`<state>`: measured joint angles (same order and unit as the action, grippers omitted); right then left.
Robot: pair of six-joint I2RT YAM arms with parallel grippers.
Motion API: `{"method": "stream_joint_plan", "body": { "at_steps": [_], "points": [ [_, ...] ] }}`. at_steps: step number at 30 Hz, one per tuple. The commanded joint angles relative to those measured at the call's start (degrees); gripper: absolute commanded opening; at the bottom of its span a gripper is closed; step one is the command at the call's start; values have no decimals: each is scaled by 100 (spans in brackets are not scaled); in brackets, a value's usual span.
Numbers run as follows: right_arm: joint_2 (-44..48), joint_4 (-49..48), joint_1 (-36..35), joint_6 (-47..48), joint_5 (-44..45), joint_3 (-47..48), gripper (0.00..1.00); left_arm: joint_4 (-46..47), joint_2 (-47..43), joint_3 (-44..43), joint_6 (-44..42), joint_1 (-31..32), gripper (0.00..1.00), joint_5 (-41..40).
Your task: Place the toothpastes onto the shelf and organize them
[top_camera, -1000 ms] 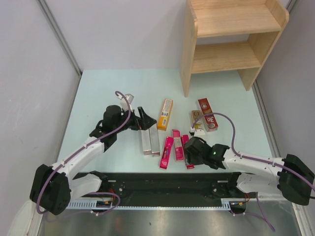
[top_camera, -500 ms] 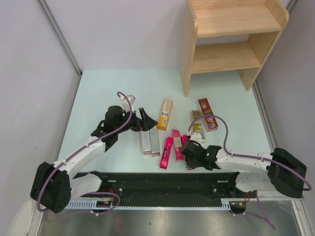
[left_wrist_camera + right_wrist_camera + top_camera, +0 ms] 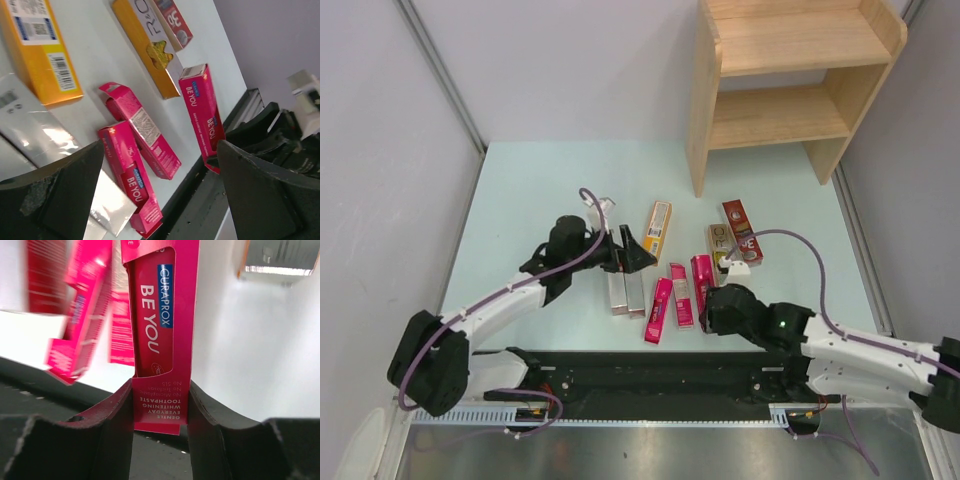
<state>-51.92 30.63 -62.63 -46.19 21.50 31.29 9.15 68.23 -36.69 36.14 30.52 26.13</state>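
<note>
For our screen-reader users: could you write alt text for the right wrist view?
The right tool clamps the near end of a pink carton printed "CURAPROX BE YOU", which points away from the camera. More pink cartons lie blurred to its left on the pale table.

A light natural-wood shelf (image 3: 790, 40) shows a matt, grained finish above the smooth, matt pale-green tabletop (image 3: 550, 180). Two silver-grey cartons (image 3: 618, 290) carry a mirror-like foil sheen. The magenta-pink card carton (image 3: 159, 330) pinched in the right gripper (image 3: 160, 385) is glossy printed card, as is the orange-yellow carton (image 3: 40, 55). The left gripper (image 3: 160, 145) has matt black plastic fingers (image 3: 55, 195), one scuffed grey. The white arm shells (image 3: 860, 352) are smooth plastic, and the near-edge strip (image 3: 670, 450) is brushed metal.
</note>
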Motion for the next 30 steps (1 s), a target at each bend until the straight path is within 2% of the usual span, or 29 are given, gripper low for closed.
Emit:
{"method": "stream_joint_plan", "body": {
  "at_steps": [1, 4, 8, 14, 20, 25, 30],
  "points": [
    [814, -5, -47, 286, 338, 70, 27, 649, 532, -427, 322, 322, 100, 401],
    [1035, 13, -47, 392, 355, 105, 27, 904, 892, -655, 446, 656, 100, 446],
    [877, -13, -56, 480, 276, 237, 26, 1019, 1314, -1050, 490, 1209, 100, 428],
    [806, -163, -214, 506, 276, 290, 26, 1177, 1869, -1472, 657, 1596, 100, 428],
    [920, -172, -320, 506, 364, 343, 27, 1054, 2335, -1833, 701, 1773, 95, 331],
    [894, -216, -381, 506, 408, 343, 26, 1098, 2616, -2017, 737, 1834, 86, 489],
    [1025, -137, -434, 445, 531, 378, 26, 686, 2714, -2141, 623, 1852, 84, 359]
  ]
}}
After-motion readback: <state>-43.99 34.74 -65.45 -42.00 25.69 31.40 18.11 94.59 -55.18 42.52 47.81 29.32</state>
